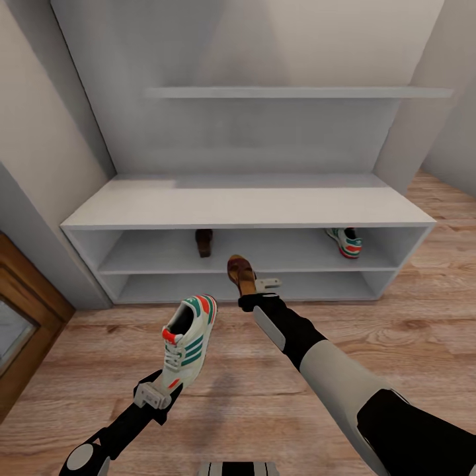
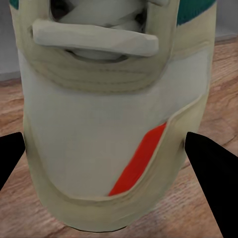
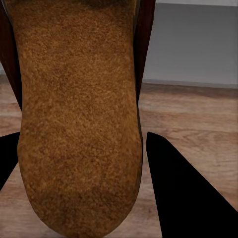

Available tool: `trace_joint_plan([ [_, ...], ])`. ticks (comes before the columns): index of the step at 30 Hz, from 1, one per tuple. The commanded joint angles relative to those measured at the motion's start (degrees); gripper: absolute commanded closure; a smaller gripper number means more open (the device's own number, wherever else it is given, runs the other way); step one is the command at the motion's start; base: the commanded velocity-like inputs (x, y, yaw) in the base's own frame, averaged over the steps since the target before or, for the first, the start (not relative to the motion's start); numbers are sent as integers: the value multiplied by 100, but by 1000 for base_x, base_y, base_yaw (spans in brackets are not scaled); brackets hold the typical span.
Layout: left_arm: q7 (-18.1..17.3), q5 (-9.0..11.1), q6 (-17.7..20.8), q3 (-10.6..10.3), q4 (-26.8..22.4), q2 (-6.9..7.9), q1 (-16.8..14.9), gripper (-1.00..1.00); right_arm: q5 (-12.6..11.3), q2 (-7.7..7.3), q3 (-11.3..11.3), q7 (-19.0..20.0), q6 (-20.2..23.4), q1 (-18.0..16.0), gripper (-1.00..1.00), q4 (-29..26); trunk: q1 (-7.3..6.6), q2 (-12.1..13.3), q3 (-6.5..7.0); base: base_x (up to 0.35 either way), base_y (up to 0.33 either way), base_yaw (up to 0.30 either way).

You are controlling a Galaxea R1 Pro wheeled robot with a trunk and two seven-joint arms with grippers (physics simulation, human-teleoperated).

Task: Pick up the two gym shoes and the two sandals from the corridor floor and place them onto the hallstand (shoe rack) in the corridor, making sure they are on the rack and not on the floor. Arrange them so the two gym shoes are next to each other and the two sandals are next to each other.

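Grey rack (image 1: pixel 251 201) stands against the wall, its flat top bare; plank floor (image 1: pixel 370 317) lies open between it and the robot. On its upper shelf one sandal (image 1: pixel 203 242) sits left of centre and one gym shoe (image 1: pixel 345 241) near the right end, well apart. Left gripper (image 1: pixel 158 395) is clamped on the toe of the second gym shoe (image 1: pixel 188 340), held above the floor. Right gripper (image 1: pixel 259 291) grips the second sandal (image 1: pixel 240 274) by its heel, just before the rack's front edge. A wooden door (image 1: pixel 20 317) shows at left.
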Motion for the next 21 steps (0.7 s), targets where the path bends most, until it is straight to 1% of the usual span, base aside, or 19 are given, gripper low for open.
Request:
trace_joint_plan([
  [1, -1, 1, 0, 0, -1, 0, 0, 100, -15, 0, 1, -5, -7, 0, 100, 0, 0, 0, 0, 0, 58, 0],
  [10, 5, 1, 0, 12, 0, 0, 1, 100, -16, 0, 2, -5, -7, 0, 100, 0, 0, 0, 0, 2, 20, 0],
  [17, 6, 1, 0, 25, -1, 0, 0, 100, -16, 0, 1, -5, -7, 0, 100, 0, 0, 0, 0, 178, 2, 0],
  [21, 6, 1, 0, 26, -1, 0, 1, 100, -16, 0, 2, -5, -7, 0, 100, 0, 0, 0, 0, 90, 0, 0],
])
